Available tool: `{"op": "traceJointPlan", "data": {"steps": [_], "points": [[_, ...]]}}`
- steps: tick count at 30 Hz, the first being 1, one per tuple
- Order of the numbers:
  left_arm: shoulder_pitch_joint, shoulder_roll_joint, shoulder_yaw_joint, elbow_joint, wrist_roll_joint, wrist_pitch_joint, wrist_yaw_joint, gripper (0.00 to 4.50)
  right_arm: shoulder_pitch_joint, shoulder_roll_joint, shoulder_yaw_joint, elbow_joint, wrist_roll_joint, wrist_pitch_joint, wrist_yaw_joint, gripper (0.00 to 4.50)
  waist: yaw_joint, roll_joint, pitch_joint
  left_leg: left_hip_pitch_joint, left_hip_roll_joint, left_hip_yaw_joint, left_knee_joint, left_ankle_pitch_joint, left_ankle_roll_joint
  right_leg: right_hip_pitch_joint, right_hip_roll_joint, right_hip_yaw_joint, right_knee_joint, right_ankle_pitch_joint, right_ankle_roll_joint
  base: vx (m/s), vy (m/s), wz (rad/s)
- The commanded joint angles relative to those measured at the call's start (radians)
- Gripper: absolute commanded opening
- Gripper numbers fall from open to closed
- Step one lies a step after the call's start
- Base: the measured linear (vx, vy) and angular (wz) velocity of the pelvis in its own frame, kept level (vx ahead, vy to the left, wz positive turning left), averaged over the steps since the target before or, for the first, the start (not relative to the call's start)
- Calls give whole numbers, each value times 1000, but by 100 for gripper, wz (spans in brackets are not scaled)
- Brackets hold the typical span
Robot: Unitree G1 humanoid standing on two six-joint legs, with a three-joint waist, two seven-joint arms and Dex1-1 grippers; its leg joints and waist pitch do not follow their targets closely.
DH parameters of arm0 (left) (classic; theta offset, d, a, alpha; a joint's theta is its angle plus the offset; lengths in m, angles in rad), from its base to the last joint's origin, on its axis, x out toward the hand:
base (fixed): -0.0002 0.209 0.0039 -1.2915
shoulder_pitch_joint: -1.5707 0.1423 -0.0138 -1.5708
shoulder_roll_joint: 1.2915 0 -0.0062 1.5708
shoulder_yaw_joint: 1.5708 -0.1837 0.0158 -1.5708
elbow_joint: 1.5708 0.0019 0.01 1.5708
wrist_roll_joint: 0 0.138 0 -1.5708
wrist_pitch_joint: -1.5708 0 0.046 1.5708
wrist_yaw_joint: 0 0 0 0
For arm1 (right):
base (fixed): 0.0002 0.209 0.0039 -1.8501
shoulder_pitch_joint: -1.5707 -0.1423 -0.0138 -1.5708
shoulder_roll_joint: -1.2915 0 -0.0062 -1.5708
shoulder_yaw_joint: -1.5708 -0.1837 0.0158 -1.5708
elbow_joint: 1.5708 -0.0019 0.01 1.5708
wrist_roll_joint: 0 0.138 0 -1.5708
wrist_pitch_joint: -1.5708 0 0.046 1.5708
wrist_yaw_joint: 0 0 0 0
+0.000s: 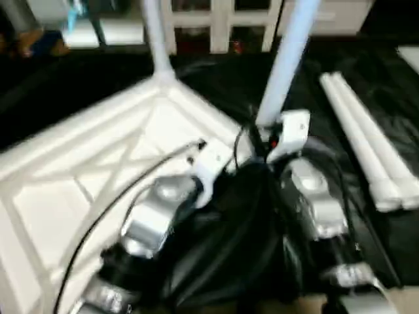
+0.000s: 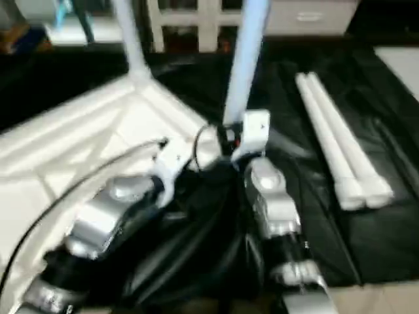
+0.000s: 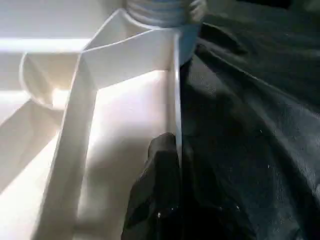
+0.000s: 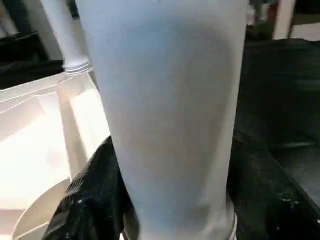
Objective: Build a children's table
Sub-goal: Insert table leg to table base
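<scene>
Upturned tabletop (image 1: 98,163), two legs (image 1: 288,59) standing, two lying.

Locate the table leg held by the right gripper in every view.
Left eye view: held leg stands upright, right of centre.
Right eye view: centre, rising to the top edge.
Left wrist view: its threaded base at the tabletop corner.
Right wrist view: close up, centre.
Shared landmark: that tabletop corner.

No text, label, brand or number can be read anywhere. The white plastic parts and the silver arms carry no legible marks.
</scene>
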Motion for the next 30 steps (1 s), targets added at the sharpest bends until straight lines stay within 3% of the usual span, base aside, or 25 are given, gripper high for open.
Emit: {"op": "traceJointPlan", "data": {"steps": [1,2,3,4,6,13,18,20,25,30], "points": [[22,47,-55,-57,-30,-61,-111,0,116,-36,40,98,-9,136,82,236,-7,-4,-64,-4,47,2,-52,-73,64,35,-40,62,-88,-110,-171,94,6,-4],[28,67,-62,-59,-28,-81,-131,0,133,-52,51,80,-4,149,113,236,-7,-2,-63,-1,47,6,-53,-103,68,33,-41,64,-90,-84,-200,51,-13,15],[28,67,-62,-59,-28,-81,-131,0,133,-52,51,80,-4,149,113,236,-11,0,-68,-6,51,11,-52,-99,80,43,-42,71,-81,-1,-255,57,-11,8],[33,100,-70,-61,-34,-119,-165,0,160,-78,54,54,15,165,164,236,-12,-2,-71,-16,49,14,-54,-94,87,55,-38,68,-80,31,-275,57,-11,8],[36,115,-72,-63,-40,-135,-183,0,172,-92,55,43,26,177,191,236,-12,-4,-75,-13,51,18,-54,-106,95,56,-42,69,-80,33,-291,0,0,0],[67,239,-93,-87,-61,-272,-312,0,275,-223,63,-74,69,219,385,235,-2,-4,-67,0,61,35,-63,-204,84,45,-44,74,-98,-127,-258,0,0,0],[83,284,-102,-71,-51,-323,-342,0,328,-271,87,-155,111,253,478,235,2,-7,-65,8,68,48,-65,-221,65,37,-43,78,-100,-144,-245,0,0,0],[97,312,-98,-71,-61,-353,-375,0,368,-316,109,-211,141,276,552,235,0,-14,-64,4,67,49,-67,-222,67,39,-41,78,-100,-149,-236,0,0,0],[111,340,-87,-87,-93,-369,-417,0,411,-358,104,-244,170,299,617,235,0,-16,-70,2,67,49,-65,-176,83,42,-42,76,-95,-94,-238,0,0,0],[113,340,-91,-87,-94,-374,-416,0,418,-375,106,-255,159,295,615,235,-1,-14,-69,2,67,50,-66,-179,79,41,-44,76,-98,-109,-241,0,0,0]]}}
